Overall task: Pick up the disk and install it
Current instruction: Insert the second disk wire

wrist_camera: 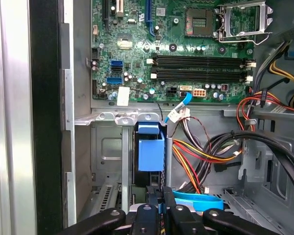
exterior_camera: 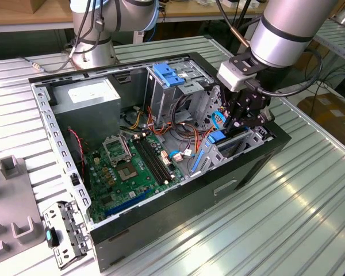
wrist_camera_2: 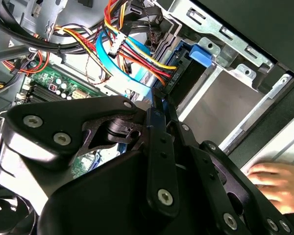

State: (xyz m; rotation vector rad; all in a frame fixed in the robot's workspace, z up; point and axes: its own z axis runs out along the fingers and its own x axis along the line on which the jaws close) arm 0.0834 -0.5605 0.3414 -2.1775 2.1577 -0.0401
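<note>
Work stands inside the open black metal computer case, which lies on its side on a ribbed metal table. The robot arm's black gripper hangs over the silver drive cage at the exterior view's right end of the case, above the case's near wall.

The disk, a flat hard drive with blue plastic side rails, stands on edge in a slot of that cage. In the first wrist view it shows edge-on, dark with a blue plastic front. In the second wrist view its dark end sits just beside a blue tab.

The black fingers are drawn together and shut, their tips at the disk's upper edge.

To the exterior view's left lies the green motherboard, and beyond it, at the far left corner, the grey power-supply box. A blue plastic latch sits atop the taller far cage. Red, yellow and orange cables run beside the disk's slot, and a flat light-blue cable lies near the fingers. A person's hand rests outside the case in the second wrist view.
</note>
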